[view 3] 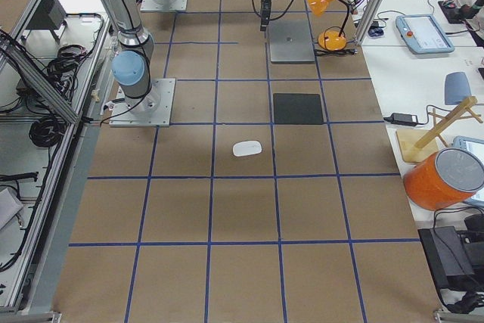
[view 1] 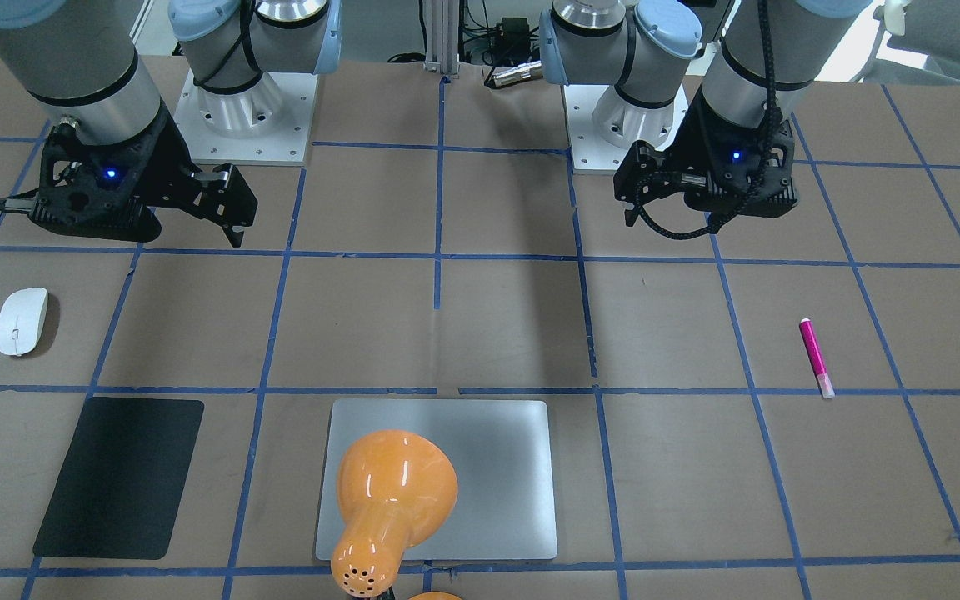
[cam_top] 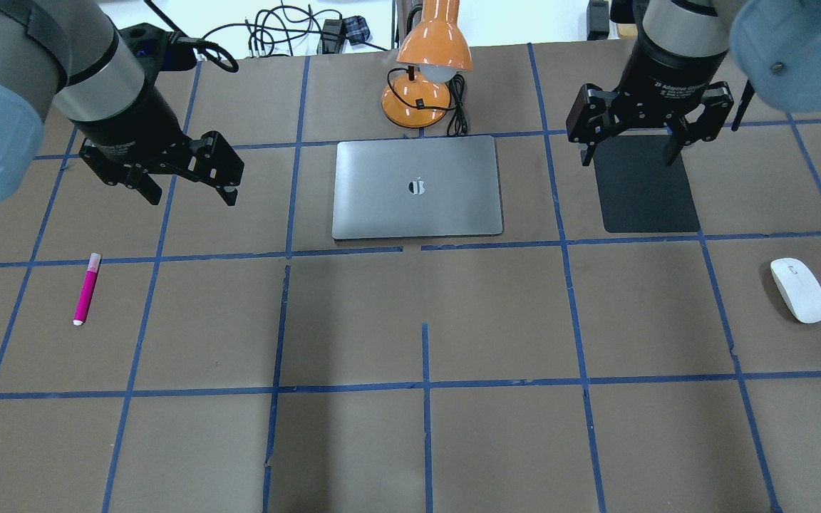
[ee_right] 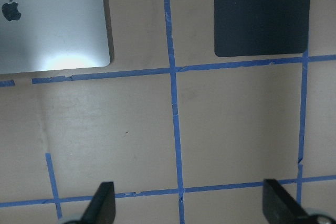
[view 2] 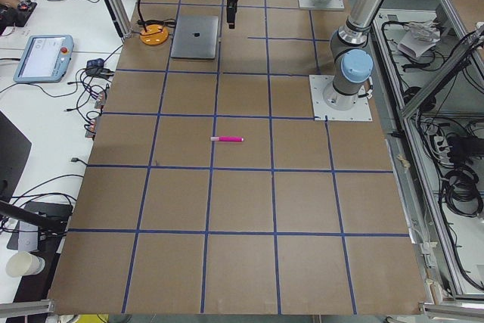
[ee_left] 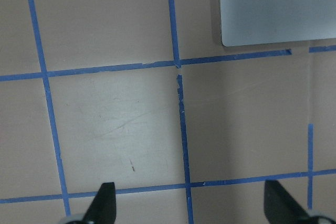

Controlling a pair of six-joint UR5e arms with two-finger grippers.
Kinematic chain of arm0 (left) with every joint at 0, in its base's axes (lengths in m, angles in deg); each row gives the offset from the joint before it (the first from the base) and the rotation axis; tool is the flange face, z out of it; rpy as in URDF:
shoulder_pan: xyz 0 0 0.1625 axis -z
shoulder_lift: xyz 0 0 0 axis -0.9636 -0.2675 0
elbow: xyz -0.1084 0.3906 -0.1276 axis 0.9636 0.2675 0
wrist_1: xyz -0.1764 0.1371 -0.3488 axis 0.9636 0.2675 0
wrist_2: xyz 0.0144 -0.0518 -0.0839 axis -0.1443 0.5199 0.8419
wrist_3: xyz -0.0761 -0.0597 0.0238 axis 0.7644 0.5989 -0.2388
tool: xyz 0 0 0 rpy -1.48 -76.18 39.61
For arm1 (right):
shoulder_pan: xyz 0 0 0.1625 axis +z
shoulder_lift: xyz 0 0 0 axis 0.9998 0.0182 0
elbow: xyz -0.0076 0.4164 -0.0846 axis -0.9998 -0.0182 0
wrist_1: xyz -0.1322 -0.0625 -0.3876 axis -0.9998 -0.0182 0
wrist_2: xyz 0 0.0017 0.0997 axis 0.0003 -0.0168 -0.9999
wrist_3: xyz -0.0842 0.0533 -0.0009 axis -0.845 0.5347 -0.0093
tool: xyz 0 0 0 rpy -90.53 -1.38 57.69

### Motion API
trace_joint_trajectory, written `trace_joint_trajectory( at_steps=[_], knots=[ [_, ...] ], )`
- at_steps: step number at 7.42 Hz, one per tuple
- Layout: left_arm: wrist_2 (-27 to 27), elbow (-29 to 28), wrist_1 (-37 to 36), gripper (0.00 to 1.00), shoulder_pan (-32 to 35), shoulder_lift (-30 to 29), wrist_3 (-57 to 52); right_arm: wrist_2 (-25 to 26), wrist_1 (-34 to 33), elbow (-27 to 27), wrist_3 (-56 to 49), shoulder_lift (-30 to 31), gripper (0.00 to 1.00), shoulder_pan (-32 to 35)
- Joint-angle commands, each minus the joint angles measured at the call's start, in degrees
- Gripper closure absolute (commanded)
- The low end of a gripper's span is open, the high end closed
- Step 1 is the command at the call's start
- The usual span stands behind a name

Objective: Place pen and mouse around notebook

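The silver-grey notebook point(cam_top: 417, 187) lies closed at the far middle of the table, partly hidden by a lamp in the front-facing view point(view 1: 497, 467). On the table's left side lies the pink pen point(cam_top: 86, 288), alone. Far off on the right side rests the white mouse point(cam_top: 799, 290). My left gripper point(cam_top: 193, 196) hangs open and empty above the table, left of the notebook and beyond the pen. Its wrist view catches only the notebook's corner point(ee_left: 278, 9). My right gripper point(cam_top: 628, 158) hovers open and empty to the right of the notebook, beyond the mouse.
A thin black mat point(cam_top: 646, 185) lies right of the notebook, under the right gripper. An orange desk lamp point(cam_top: 428, 50) with its cord stands just behind the notebook. Blue tape lines grid the brown table. Benches with devices flank the table ends.
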Motion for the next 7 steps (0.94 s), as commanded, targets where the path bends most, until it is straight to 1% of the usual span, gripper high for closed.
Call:
trace_joint_trajectory(
  at_steps=[1, 2, 3, 4, 5, 6, 7],
  knots=[
    [0.14, 1.52, -0.59, 0.00, -0.15, 0.03, -0.14, 0.21, 0.00, 0.09, -0.08, -0.09, 0.00, -0.09],
    [0.14, 2.15, -0.95, 0.00, -0.15, 0.03, -0.14, 1.52, -0.43, 0.52, -2.52, -0.09, 0.00, -1.31],
    [-0.38, 2.24, -1.39, 0.00, -0.33, -0.15, -0.05, 1.27, 0.35, 1.40, -13.77, -0.35, 0.00, -8.80],
    [-0.21, 2.24, -1.39, 0.00, -1.11, -0.32, -0.23, 1.01, -0.34, 6.97, -17.19, -0.35, 0.00, -18.27],
    [-0.12, 2.24, -1.56, 0.00, -3.03, -0.93, -0.49, 2.05, -8.96, 14.16, -28.62, -0.35, 0.00, -24.28],
    [-0.38, 2.41, -1.83, 0.00, -7.06, -1.72, -0.58, 3.37, -17.75, 20.24, -34.74, -1.39, 0.00, -28.26],
    [-0.47, 2.42, -1.83, 0.00, -11.36, -2.95, -1.80, 4.69, -27.41, 24.39, -38.80, -2.80, 0.00, -31.35]
  ],
)
